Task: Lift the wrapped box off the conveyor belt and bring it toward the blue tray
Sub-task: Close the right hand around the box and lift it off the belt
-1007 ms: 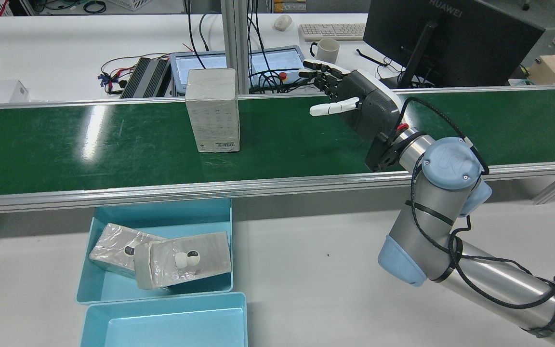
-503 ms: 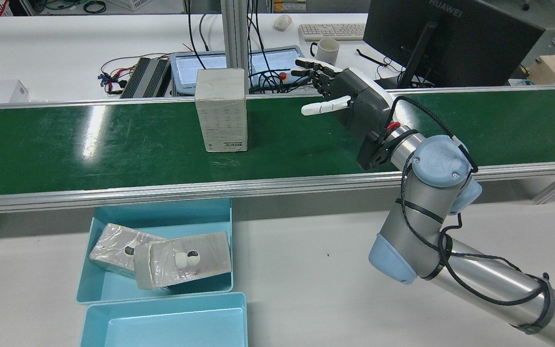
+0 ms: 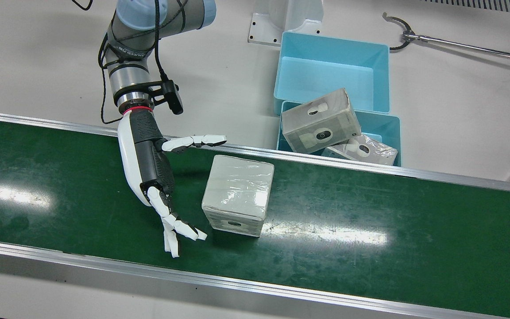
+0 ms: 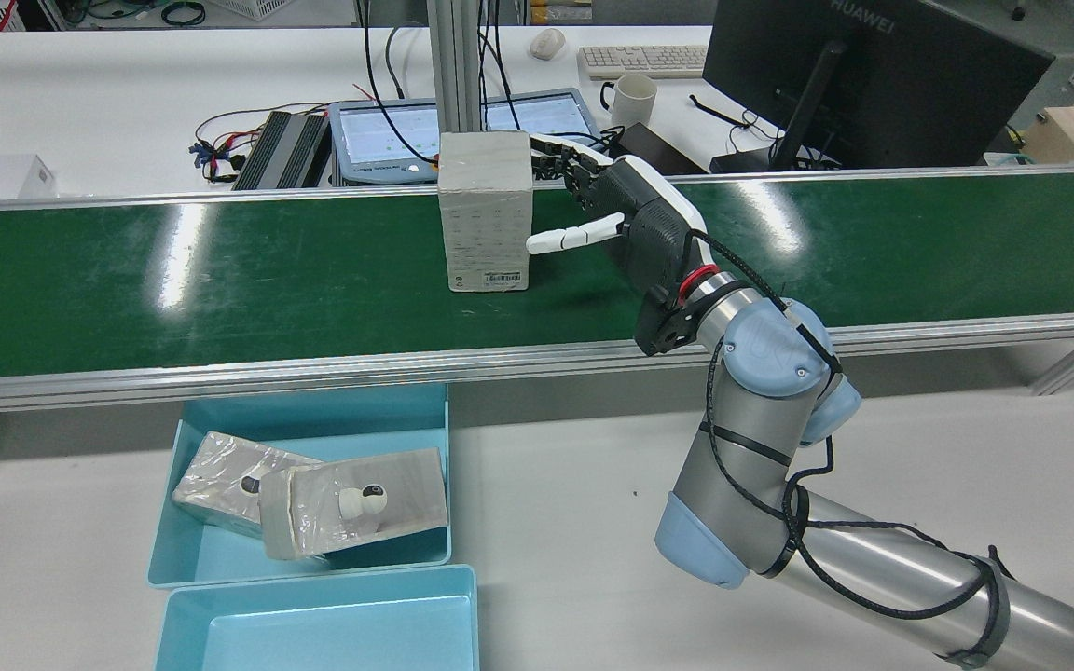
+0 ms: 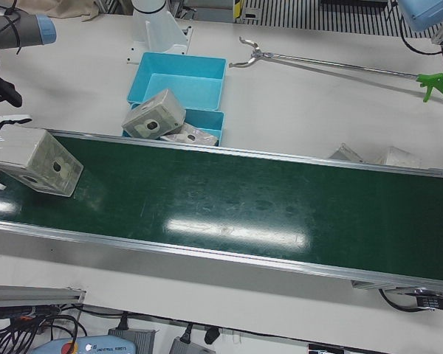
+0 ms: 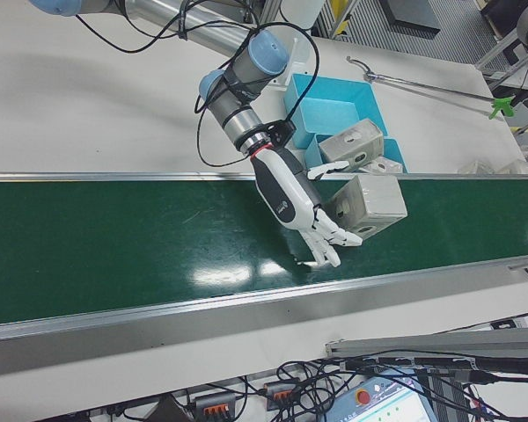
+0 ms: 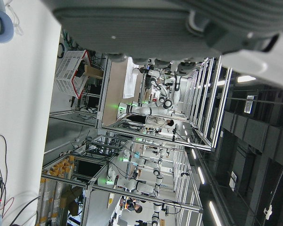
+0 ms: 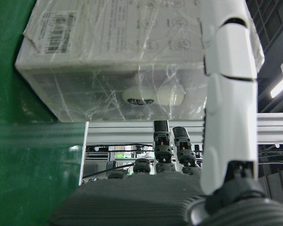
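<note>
The wrapped box [image 3: 237,195] stands upright on the green conveyor belt [image 3: 370,230]; it also shows in the rear view [image 4: 486,210] and fills the right hand view [image 8: 132,56]. My right hand [image 3: 153,170] is open just beside it, palm toward the box. Its thumb [image 3: 197,141] reaches along the near side and its fingers [image 3: 175,230] spread toward the far side. I see no firm contact. The blue tray [image 4: 313,429] sits below the belt edge. Of my left hand the palm, the thumb and parts of the fingers show.
Two wrapped boxes [image 4: 313,499] lie in the blue tray, and a second, empty blue tray [image 4: 313,624] sits next to it. A long grabber tool [image 3: 458,42] lies on the table. A tablet [image 4: 378,130], mug [image 4: 635,98] and monitor [image 4: 863,75] stand beyond the belt.
In the rear view the box has travelled right along the belt. My right hand has swung left to meet it and now brackets its side.
</note>
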Available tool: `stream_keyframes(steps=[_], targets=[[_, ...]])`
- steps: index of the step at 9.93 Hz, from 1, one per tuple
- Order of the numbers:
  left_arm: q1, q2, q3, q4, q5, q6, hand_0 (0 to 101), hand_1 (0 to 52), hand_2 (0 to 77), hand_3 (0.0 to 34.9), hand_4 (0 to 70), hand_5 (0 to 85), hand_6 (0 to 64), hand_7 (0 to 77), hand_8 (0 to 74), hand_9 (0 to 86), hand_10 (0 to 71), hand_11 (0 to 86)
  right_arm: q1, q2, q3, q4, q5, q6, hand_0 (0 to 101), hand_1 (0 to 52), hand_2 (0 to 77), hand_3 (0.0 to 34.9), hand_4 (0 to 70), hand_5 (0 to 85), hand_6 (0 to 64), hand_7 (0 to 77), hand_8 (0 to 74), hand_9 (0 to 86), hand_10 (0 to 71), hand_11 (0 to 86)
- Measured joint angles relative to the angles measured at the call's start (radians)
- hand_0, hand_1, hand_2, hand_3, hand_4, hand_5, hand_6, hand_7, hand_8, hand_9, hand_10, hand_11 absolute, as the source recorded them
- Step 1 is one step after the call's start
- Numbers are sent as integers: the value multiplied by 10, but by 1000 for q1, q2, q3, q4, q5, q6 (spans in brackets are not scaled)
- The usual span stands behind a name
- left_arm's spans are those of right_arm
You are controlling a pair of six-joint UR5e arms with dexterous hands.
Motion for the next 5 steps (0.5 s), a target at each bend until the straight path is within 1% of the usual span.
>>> stream_keyframes(steps=[1,3,4,5], targets=[[0,0,0,0,0,0,0,0,11,0,0,11,5,5,5,5,0,5,-2,9,-11,0,6,-4,492,164,104,0,109,147,71,207,22,38,0,11],[0,0,0,0,0,0,0,0,11,0,0,11,5,5,5,0,0,5,-4,36,-45,0,12,-7,495,164,104,0,109,147,71,213,22,38,0,11],[0,0,0,0,0,0,0,0,5,0,0,11,5,5,5,5,0,5,-4,58,-72,1,13,-7,497,185,120,0,120,147,71,213,22,38,0,11],[0,0,0,0,0,0,0,0,5,0,0,11,5,5,5,5,0,5,-4,81,-102,3,13,-8,536,185,147,19,131,180,76,224,22,54,0,11]])
